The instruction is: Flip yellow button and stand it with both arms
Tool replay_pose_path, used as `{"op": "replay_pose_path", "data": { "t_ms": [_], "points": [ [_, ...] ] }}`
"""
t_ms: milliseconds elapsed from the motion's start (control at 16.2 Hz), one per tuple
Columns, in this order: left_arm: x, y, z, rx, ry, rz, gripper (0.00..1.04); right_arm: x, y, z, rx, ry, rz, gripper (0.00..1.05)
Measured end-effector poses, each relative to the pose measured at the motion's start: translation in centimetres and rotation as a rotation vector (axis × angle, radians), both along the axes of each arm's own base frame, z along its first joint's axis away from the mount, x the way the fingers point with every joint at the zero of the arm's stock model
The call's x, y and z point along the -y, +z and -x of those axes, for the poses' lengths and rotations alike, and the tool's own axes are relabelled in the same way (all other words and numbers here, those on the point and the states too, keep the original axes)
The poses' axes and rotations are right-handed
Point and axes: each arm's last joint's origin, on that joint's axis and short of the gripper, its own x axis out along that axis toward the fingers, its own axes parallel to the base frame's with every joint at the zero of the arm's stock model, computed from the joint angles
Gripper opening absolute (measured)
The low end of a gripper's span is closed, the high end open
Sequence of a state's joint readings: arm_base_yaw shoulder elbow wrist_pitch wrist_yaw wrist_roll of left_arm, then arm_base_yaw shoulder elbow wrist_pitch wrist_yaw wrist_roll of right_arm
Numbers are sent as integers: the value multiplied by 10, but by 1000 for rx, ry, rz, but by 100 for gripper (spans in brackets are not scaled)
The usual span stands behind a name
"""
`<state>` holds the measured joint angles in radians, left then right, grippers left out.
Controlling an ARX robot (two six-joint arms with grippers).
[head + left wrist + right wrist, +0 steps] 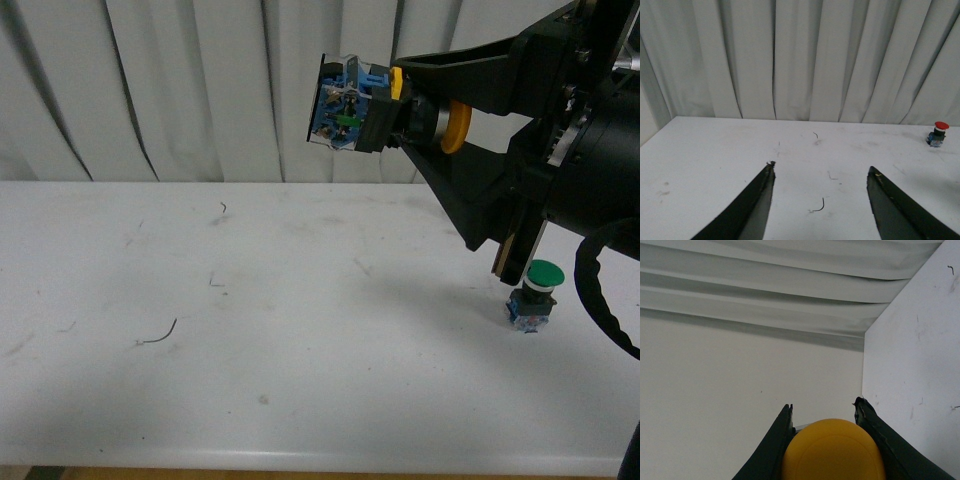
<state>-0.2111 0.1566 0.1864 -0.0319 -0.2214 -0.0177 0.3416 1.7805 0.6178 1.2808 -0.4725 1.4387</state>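
Observation:
My right gripper (400,100) is shut on the yellow button (452,126) and holds it high above the white table (300,330), lying sideways. Its yellow cap sits between the fingers, and its blue-black contact block (345,105) points left, past the fingertips. In the right wrist view the yellow cap (832,450) fills the space between the fingers of the right gripper (824,405). My left gripper (821,170) is open and empty above the table, and it does not show in the front view.
A green-capped button (540,292) stands on the table under my right arm. A red-capped button (938,134) stands at the far edge in the left wrist view. Small wire scraps (160,335) lie on the table, one below the left gripper (817,206). A grey curtain (200,90) hangs behind.

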Motion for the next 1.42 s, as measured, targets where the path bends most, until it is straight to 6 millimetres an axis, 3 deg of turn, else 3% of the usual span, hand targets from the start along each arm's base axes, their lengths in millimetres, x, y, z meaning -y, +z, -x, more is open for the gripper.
{"op": "replay_pose_path", "data": {
  "t_ms": [185,247,309,865,1112,1174,1235,1421],
  "points": [
    [-4,-9,0,4,-16,1,27,0,0,0,2,0,0,35],
    [-13,-17,0,-3,-6,0,11,0,0,0,2,-1,0,35],
    [-16,-19,0,-3,23,3,1,-1,0,0,4,2,1,35],
    [-14,-47,0,-16,-8,0,2,-10,0,4,22,29,17,35],
    [-14,-46,0,0,-10,0,2,-10,1,4,38,24,29,35],
    [-14,-46,0,-1,-10,0,8,-8,1,4,52,7,44,35],
    [-14,-46,0,-1,-10,0,21,-5,5,5,102,-26,80,35],
    [-14,-46,0,-1,-10,0,55,5,39,5,401,-234,255,35]
  ]
}}
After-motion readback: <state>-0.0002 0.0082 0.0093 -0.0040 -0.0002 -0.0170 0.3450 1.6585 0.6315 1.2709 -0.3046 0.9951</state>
